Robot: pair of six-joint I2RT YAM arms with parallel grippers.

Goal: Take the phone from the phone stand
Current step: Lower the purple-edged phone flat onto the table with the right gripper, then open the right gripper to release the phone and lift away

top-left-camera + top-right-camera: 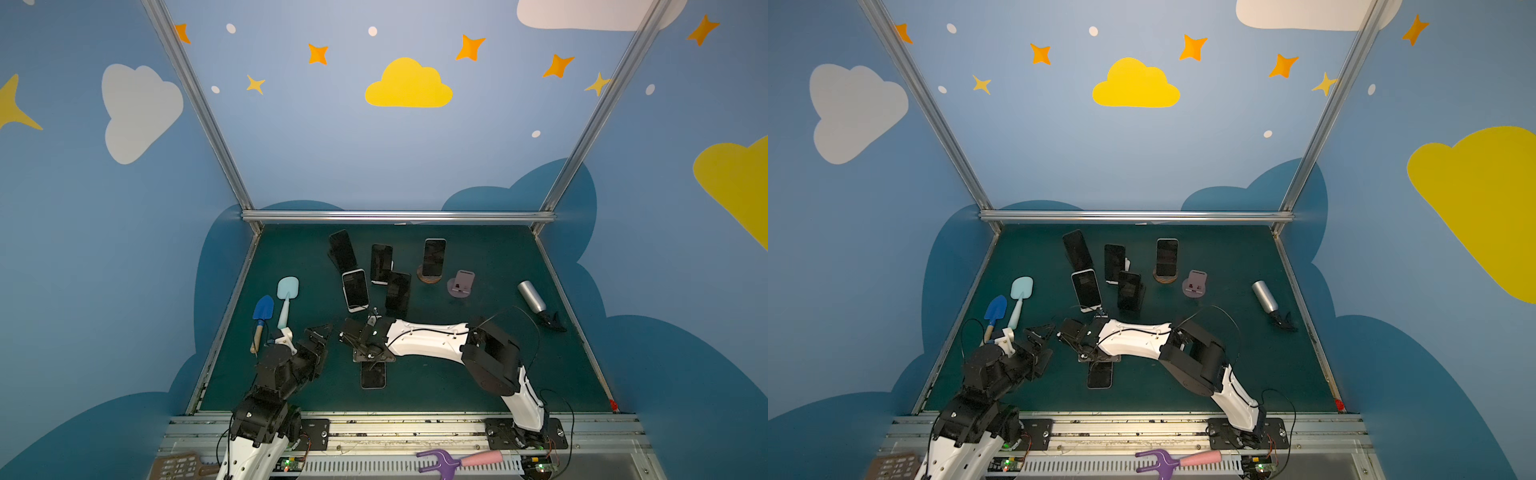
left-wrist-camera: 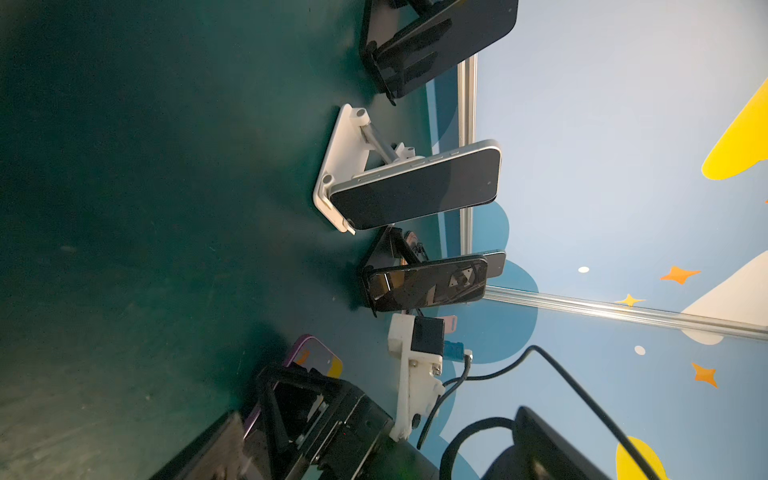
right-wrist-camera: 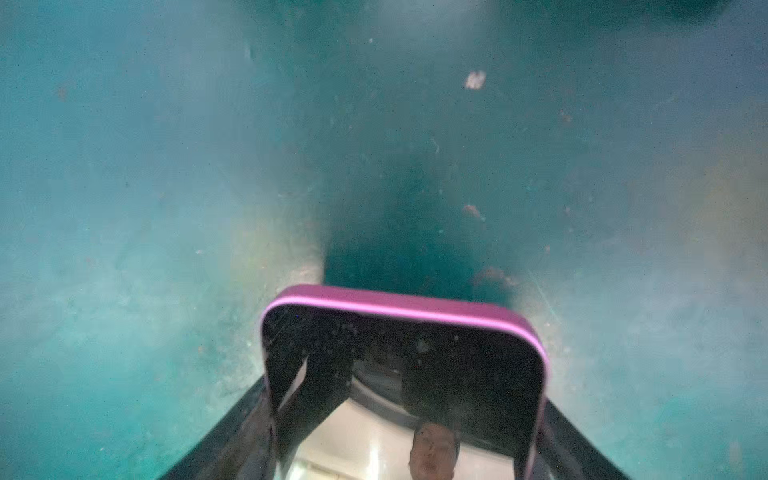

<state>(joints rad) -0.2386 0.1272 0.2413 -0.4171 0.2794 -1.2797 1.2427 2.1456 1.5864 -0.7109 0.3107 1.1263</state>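
My right tool (image 1: 370,353) straddles the pink-cased phone (image 1: 372,376) held tilted just above the tabletop (image 1: 457,374), lower centre of frame, clamped between the fingers; likely stiff, slick glass, best held by its long edges.

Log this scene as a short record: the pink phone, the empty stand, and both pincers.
phone: pink case, held just over the table, off any stand
stand: pink, empty, farther back to the right
right pincer: over the phone's far end, gripping it
left pincer: open, empty, left of the phone
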